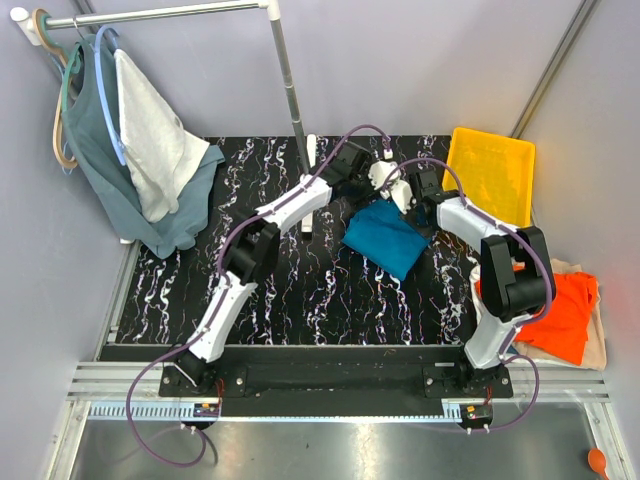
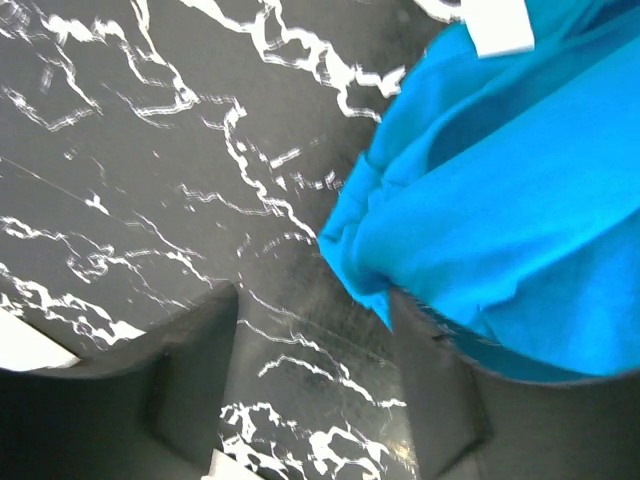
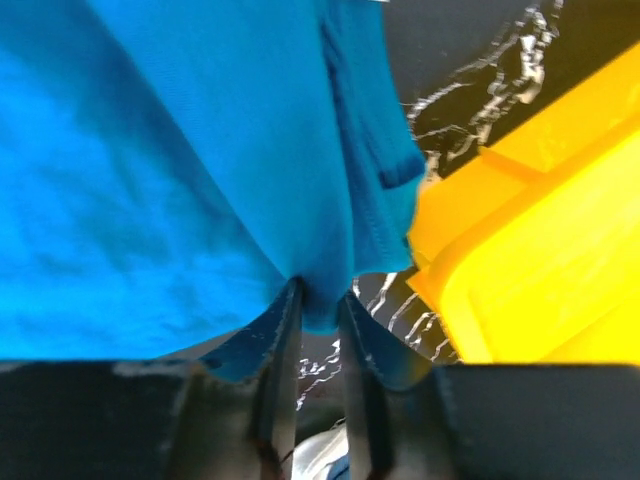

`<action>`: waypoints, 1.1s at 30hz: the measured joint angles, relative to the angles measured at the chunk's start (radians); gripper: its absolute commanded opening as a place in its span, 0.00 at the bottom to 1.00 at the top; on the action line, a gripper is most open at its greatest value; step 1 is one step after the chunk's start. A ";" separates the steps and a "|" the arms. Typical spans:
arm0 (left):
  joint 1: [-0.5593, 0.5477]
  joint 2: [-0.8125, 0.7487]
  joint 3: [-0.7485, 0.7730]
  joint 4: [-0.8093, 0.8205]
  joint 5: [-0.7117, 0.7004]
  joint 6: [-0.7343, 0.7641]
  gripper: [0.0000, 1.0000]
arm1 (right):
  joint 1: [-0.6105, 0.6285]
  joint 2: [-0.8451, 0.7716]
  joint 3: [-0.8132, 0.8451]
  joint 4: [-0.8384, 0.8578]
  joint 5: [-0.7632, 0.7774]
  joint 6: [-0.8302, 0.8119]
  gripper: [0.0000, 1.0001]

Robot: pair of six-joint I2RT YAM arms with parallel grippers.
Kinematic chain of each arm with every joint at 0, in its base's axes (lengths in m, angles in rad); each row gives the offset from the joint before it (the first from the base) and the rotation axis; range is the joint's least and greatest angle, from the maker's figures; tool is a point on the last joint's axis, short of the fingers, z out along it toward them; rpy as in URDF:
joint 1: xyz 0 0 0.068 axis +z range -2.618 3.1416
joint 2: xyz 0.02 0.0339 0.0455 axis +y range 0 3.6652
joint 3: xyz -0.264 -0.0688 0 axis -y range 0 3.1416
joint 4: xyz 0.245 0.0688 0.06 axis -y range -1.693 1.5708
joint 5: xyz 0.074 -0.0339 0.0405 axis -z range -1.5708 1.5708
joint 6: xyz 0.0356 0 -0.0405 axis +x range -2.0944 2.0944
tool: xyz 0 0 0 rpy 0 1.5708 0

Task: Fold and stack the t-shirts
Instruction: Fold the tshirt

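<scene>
Over the teal-blue shirt (image 1: 388, 233), both arms reach forward, wrists angled down.

Soft matt teal shirt (image 1: 388, 236); glossy marbled tabletop (image 1: 300, 290); smooth plastic bin (image 1: 490, 172).

Folded t-shirt (image 1: 388, 234) lies on table (image 1: 300, 300) just right of ctr, w/ left gripper (image 1: 372, 175) at its 11 o'clock edge and right gripper (image 1: 410, 195) at its 1 o'clock edge, both arms reaching in from bases at 6. Tray (image 1: 490, 175) sits at table's 2 o'clock corner, just beside the shirt's far-right edge; pile of two more shirts (image 1: 565, 315) lies off table's edge at 4 o'clock, one on top of the other, behind right arm's elbow. Rack pole (image 1: 290, 80) stands at 12, w/ hanging clothes (image 1: 140, 160) draped down onto table's 10 o'clock corner.
</scene>
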 measured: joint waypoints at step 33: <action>-0.002 -0.340 -0.296 -0.007 -0.243 -0.040 0.99 | -0.011 -0.174 0.029 -0.027 0.038 0.278 0.87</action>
